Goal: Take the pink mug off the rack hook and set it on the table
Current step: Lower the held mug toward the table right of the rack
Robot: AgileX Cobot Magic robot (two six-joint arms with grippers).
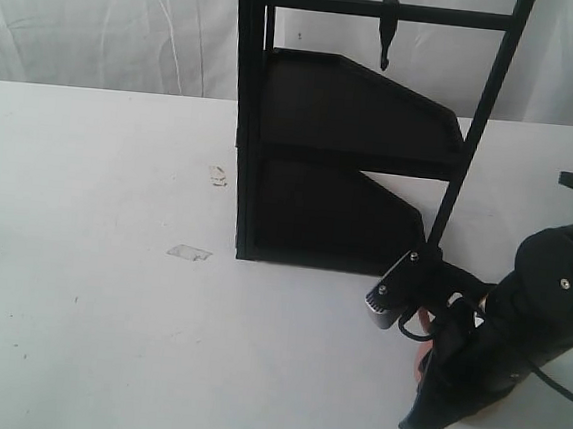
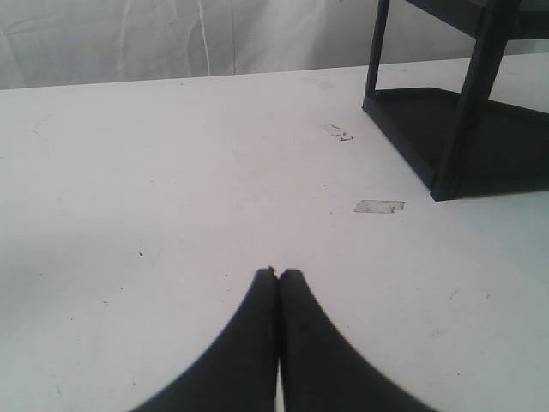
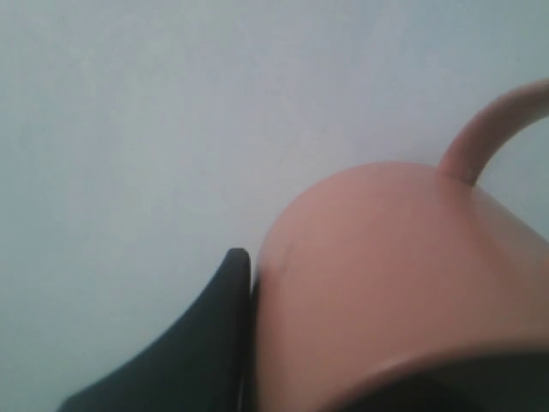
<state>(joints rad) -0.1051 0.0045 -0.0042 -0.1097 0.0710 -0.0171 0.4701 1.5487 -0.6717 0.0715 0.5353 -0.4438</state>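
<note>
The pink mug (image 3: 386, 275) fills the right wrist view, its loop handle (image 3: 489, 129) curving off the far side. One black finger (image 3: 225, 318) of my right gripper (image 3: 257, 283) presses on the mug's outer wall; the other finger is hidden. In the exterior view my right gripper (image 1: 422, 407) hangs low over the white table (image 1: 92, 258) at the front right, with only slivers of the pink mug (image 1: 418, 361) showing behind it. I cannot tell whether the mug touches the table. The rack hook (image 1: 387, 33) hangs bare. My left gripper (image 2: 278, 273) is shut and holds nothing.
The tall black two-shelf rack (image 1: 346, 109) stands at the middle back, its front leg (image 1: 448, 204) close behind the right arm. A scrap of clear tape (image 1: 189, 252) lies left of the rack (image 2: 463, 129). A white curtain backs the scene.
</note>
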